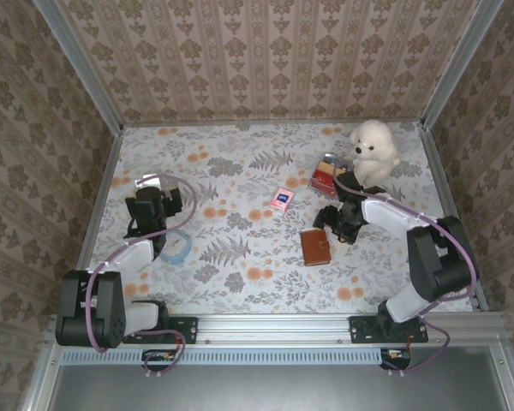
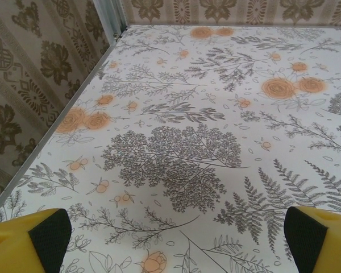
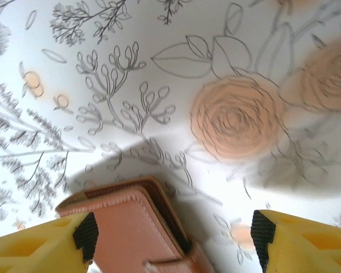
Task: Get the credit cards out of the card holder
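At the left of the surface [image 1: 240, 163], the left claw [image 2: 176, 239] is hanging spread wide, holding nothing. At centre, a pink card [image 1: 281, 199] is lying loose. At right, the right claw [image 3: 171, 236] is standing apart over the brown card holder [image 3: 133, 224], whose corner is sitting between its fingers [image 3: 40, 244]. Judgement: the step is calling for a squarer, centred approach before closing.

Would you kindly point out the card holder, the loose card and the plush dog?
card holder [image 1: 315, 247], top external view, its brown cover.
loose card [image 1: 281, 199], top external view, its centre.
plush dog [image 1: 373, 141], top external view, its head.
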Motion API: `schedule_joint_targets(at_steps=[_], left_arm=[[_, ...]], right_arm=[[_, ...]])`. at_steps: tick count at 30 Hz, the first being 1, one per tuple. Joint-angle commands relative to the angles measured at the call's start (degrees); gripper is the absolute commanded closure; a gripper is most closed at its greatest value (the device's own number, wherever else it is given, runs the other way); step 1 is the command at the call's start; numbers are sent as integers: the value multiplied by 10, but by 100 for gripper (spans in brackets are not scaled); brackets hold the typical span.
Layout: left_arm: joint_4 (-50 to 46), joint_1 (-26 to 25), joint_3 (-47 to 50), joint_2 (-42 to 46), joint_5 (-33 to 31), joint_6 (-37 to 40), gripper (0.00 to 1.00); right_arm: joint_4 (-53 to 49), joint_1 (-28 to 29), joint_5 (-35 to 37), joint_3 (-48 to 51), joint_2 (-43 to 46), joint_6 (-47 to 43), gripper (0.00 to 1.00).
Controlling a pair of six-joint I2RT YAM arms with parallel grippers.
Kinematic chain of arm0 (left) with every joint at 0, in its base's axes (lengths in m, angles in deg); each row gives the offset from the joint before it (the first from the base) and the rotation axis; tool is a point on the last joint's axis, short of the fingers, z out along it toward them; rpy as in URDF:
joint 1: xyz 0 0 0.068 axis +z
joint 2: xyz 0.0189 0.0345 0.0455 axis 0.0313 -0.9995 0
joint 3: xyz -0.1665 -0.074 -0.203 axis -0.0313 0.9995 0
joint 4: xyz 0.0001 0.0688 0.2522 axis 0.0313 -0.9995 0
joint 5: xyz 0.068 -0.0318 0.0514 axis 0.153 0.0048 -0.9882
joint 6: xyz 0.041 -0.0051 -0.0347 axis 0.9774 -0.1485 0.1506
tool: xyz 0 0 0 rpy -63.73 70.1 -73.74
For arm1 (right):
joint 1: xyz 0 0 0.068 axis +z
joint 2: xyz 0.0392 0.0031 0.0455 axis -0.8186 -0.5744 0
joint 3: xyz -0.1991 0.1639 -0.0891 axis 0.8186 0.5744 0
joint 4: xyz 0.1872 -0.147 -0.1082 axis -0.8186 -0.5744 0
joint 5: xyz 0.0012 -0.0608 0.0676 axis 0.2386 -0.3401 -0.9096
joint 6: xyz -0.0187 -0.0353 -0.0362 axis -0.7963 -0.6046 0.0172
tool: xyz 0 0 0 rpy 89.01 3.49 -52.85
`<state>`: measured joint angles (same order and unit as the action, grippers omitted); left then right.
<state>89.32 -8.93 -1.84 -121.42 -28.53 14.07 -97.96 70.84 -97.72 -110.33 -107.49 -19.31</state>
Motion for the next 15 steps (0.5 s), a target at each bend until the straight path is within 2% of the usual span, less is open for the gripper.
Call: schedule_joint_targets(at_steps=[1, 5, 8, 15], left_arm=[[-26, -10, -34, 4, 28, 22, 0], [-109, -28, -87, -2, 96, 11, 0], [-168, -58, -122, -9, 122, -20, 0], [-257, -134, -150, -18, 184, -158, 0]], right_arm=[[-23, -3, -5, 23, 39, -34, 24], [10, -3, -79, 54, 31, -54, 26], [32, 1, -113, 75, 31, -53, 27], [75, 24, -147, 91, 17, -43, 38]])
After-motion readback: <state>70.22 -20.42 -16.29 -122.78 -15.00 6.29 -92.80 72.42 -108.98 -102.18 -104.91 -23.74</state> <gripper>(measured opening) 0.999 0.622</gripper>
